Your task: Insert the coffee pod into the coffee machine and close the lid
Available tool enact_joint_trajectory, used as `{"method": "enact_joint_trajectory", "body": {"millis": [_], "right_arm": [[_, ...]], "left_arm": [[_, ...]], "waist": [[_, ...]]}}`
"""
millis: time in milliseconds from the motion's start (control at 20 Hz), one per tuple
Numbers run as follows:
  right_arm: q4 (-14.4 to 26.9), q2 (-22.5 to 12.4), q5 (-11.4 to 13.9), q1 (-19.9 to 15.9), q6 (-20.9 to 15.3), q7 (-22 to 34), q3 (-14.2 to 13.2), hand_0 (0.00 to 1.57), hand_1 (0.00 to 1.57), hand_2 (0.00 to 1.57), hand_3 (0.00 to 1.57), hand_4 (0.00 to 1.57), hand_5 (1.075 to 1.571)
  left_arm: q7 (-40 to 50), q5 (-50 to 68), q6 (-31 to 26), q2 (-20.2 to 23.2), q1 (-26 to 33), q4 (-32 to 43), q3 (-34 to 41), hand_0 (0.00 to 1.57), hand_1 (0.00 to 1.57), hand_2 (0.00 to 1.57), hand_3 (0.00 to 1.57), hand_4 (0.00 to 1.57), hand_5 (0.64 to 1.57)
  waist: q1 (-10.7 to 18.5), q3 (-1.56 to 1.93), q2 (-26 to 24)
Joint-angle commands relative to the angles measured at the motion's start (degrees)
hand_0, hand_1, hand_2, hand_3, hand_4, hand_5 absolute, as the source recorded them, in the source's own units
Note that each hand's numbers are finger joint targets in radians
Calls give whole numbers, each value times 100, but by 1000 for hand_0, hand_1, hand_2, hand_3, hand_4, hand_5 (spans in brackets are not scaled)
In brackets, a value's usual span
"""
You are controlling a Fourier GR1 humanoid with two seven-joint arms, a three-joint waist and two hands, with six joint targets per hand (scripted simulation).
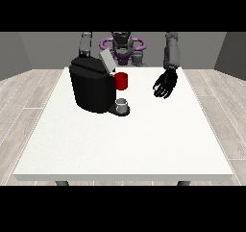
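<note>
Coffee machine (91, 89) lid (107, 61) tilted up — open

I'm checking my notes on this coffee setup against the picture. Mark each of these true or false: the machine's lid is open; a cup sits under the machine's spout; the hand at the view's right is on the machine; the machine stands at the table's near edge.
1. The lid of the machine is open. True.
2. A cup sits under the spout. True.
3. The hand at the view's right is on the machine. False: it hangs apart, to the machine's right.
4. The machine stands at the table's near edge. False: it stands towards the far side.
</note>
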Motion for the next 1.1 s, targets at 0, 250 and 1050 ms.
{"method": "enact_joint_trajectory", "body": {"millis": [0,250,1050], "right_arm": [[318,-39,-221,-182,142,-208,-229,0,0,0,0,0,1571],[305,-158,-288,-32,305,-283,-263,0,0,0,0,0,1571],[688,-178,132,27,-14,96,-248,0,0,0,0,0,1571]], "left_arm": [[110,-496,-75,24,-133,98,-341,817,817,956,799,368,1571],[77,-880,-128,169,-185,600,-428,877,877,1003,820,284,1571],[-728,-599,-455,-270,-683,1016,38,1433,1433,1423,1352,489,1571]], "waist": [[44,3,-98],[-104,1,-138],[101,-2,-528]]}}
